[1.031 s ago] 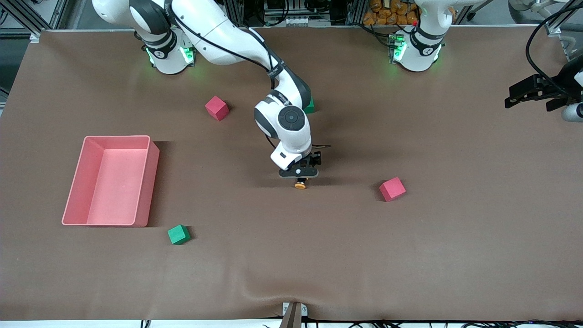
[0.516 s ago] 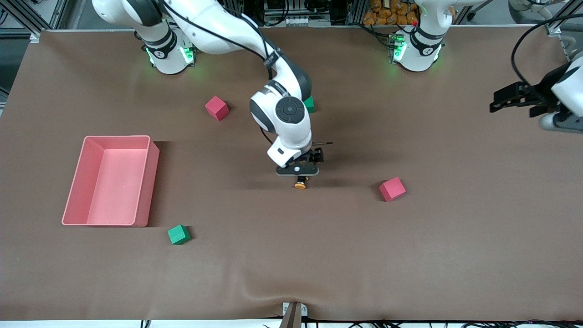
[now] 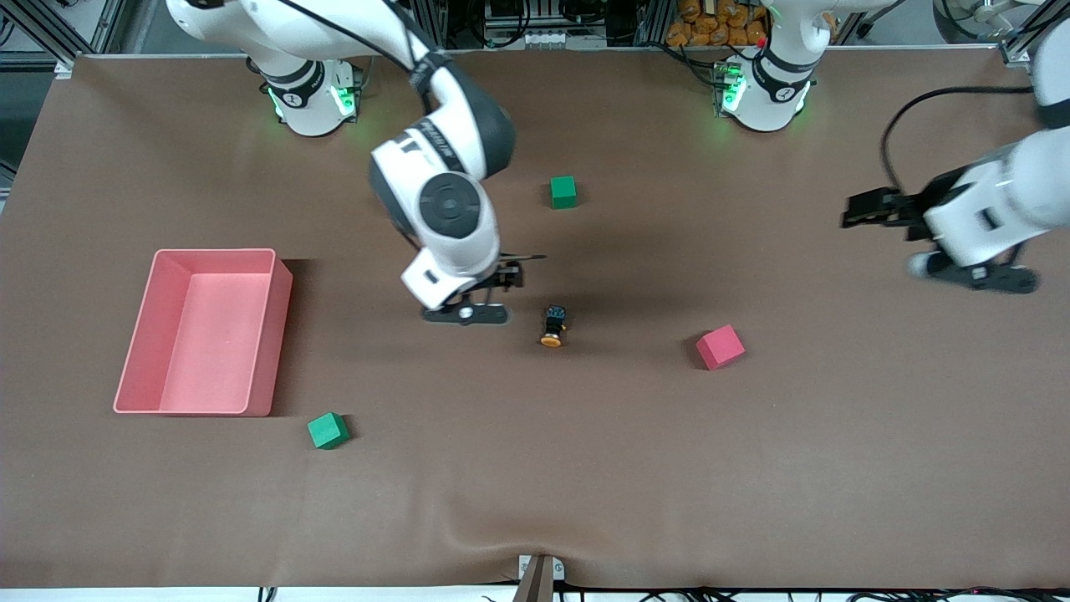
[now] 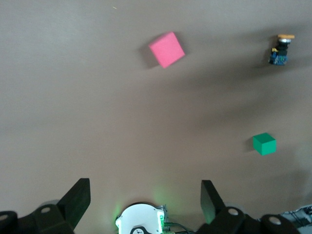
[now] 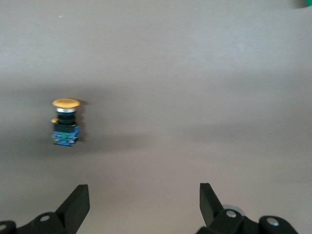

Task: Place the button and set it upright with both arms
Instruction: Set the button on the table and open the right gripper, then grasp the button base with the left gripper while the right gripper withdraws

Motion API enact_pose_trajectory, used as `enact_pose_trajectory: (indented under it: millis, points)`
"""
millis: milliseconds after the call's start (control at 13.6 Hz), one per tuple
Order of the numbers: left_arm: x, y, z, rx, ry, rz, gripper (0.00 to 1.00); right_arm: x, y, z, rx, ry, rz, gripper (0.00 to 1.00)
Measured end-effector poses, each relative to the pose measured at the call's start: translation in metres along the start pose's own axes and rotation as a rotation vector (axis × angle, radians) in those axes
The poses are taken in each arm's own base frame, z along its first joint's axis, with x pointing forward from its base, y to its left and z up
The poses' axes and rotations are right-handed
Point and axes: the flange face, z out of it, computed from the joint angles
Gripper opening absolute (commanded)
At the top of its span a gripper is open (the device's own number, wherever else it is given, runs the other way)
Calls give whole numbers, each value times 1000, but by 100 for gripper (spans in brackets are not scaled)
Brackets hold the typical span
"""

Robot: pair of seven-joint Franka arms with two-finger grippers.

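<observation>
Both grippers gape empty; right gripper point(image 3: 465, 315) has left the button point(image 3: 552, 327); left gripper point(image 3: 974, 276) has advanced.

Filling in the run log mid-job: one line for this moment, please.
button: lying on its side on table, free | right gripper: open, beside button | left gripper: open, over table's left-arm end

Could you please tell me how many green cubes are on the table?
2. One green cube lies near the robots' bases, farther from the front camera than the button. The other lies nearer that camera, beside the pink bin.
</observation>
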Motion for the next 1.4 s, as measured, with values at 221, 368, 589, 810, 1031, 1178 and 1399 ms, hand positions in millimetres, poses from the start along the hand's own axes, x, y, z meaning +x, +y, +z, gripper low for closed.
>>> enact_pose_trajectory:
  millis: [221, 368, 589, 810, 1031, 1178, 1399]
  points:
    - [33, 39, 34, 13, -37, 27, 100, 24, 60, -12, 6, -5, 60, 100]
    - [58, 57, 55, 17, -53, 33, 100, 45, 112, -23, 20, -3, 97, 100]
    - [84, 103, 88, 32, -39, 18, 100, 59, 190, -42, -11, 23, 78, 100]
    - [105, 141, 119, 39, -20, 51, 100, 52, 260, -59, -23, 25, 0, 100]
    - [116, 189, 154, 49, 4, 15, 100, 38, 326, -77, -41, 40, -30, 100]
    - [119, 220, 174, 52, 26, -11, 100, 25, 375, -93, -30, 53, -31, 100]
    - [127, 245, 198, 44, 62, -57, 100, 7, 422, -114, -17, 54, -21, 100]
